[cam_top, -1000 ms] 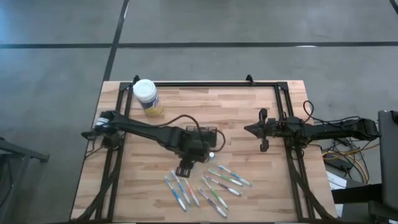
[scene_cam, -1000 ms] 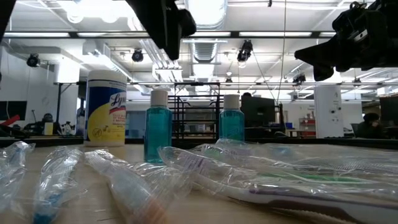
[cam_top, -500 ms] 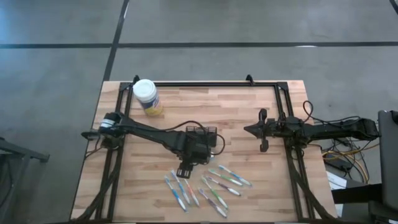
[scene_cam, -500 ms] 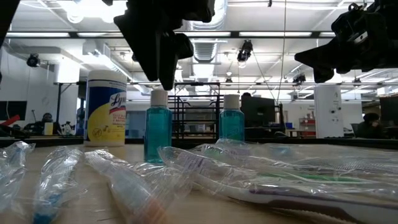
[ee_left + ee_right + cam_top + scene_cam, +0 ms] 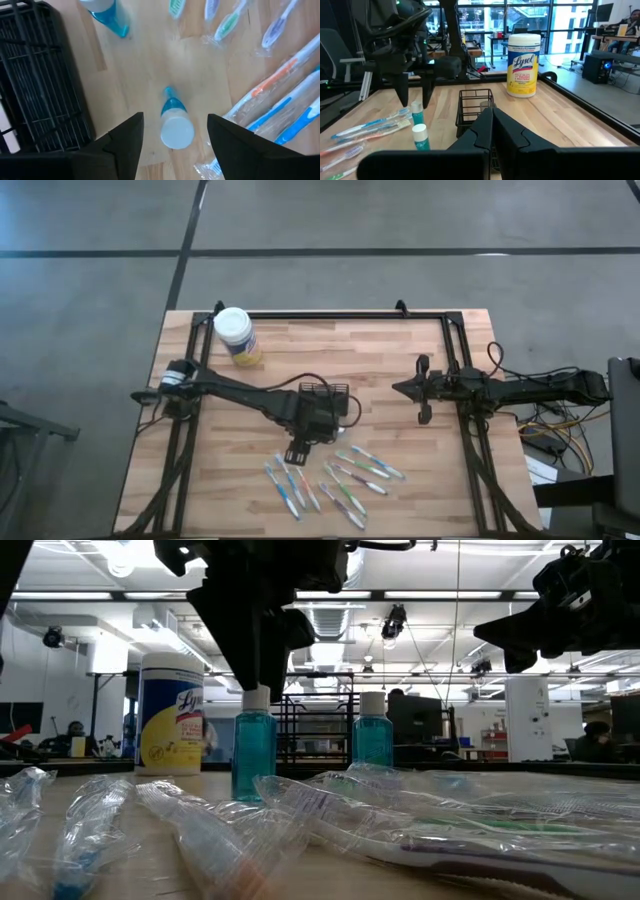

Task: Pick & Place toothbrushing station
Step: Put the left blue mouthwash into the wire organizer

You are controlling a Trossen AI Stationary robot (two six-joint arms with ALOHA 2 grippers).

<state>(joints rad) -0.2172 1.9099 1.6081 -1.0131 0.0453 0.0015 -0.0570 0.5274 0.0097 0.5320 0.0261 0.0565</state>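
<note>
We see the left gripper (image 5: 172,127) with fingers spread over a small blue white-capped bottle (image 5: 175,122) beside the black mesh holder box (image 5: 42,80); the right gripper (image 5: 402,389) waits, fingers pressed together

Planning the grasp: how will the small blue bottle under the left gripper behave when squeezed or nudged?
The blue bottle stands tall and narrow, so a sideways nudge probably tips it. It looks round and smooth, so it may slip or roll. The left gripper is open around its cap.

Grey concrete floor (image 5: 90,300) surrounds the table; bright ceiling lights (image 5: 330,560) and large windows (image 5: 530,15).
</note>
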